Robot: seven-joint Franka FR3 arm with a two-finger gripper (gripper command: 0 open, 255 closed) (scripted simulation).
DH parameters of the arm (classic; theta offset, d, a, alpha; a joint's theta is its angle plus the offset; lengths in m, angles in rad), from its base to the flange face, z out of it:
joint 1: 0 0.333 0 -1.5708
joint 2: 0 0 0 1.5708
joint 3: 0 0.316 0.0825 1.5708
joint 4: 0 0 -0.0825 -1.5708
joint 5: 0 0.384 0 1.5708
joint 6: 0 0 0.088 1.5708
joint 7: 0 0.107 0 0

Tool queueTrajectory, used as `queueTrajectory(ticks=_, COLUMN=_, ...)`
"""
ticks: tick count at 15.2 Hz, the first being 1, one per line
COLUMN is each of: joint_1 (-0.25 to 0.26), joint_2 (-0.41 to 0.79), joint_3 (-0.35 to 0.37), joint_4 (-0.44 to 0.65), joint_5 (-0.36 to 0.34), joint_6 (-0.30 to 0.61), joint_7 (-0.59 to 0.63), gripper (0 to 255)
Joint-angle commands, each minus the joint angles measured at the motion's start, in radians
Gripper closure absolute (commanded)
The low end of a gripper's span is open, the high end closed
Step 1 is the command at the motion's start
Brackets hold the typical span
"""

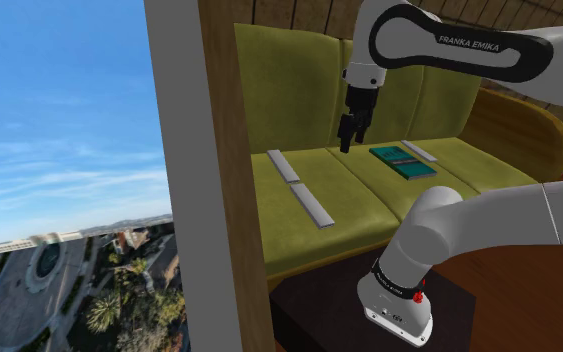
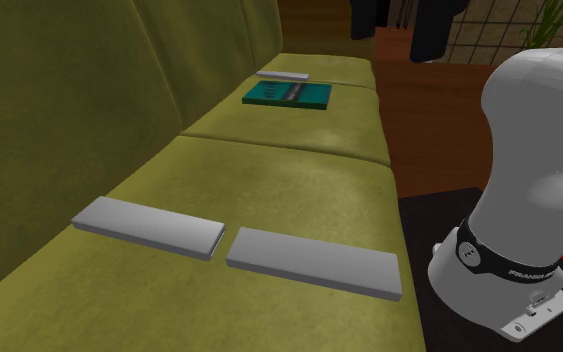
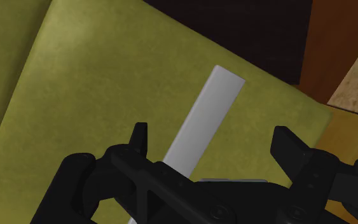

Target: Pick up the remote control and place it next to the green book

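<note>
Over the olive sofa (image 1: 299,70), gripper (image 1: 347,142) hovering, fingers spread and grasping nothing, grey slab (image 3: 210,114) lying below, green book (image 1: 403,161) resting nearby.

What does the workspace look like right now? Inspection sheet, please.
Surface: olive sofa seat, flat cushions.
Job's things: green book flat on one cushion, grey bar beside it; back grey bar and front grey bar end to end on another cushion. Which is the remote: cannot tell.
Clutter: nothing seen.
Gripper: gripper open, empty, hovering over the sofa.
Cables: nothing seen.
Surroundings: wooden post, sky beyond; dark stand on wooden floor.
</note>
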State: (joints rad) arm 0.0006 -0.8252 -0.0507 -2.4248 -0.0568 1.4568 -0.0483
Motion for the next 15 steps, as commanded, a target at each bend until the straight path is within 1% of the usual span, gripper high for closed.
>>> queueTrajectory(ticks=1, joint_1=0.0, joint_2=0.0, joint_3=0.0, joint_4=0.0, joint_5=0.0, joint_6=0.0, joint_7=0.0, gripper=0)
queueTrajectory(ticks=8, joint_1=-0.022, joint_2=0.179, joint_3=-0.01, joint_4=-0.045, joint_5=-0.006, joint_6=0.277, joint_7=0.052, gripper=0)
queueTrajectory(ticks=15, joint_1=-0.041, joint_2=0.408, joint_3=-0.024, joint_4=-0.016, joint_5=-0.011, joint_6=0.53, joint_7=0.101, gripper=0)
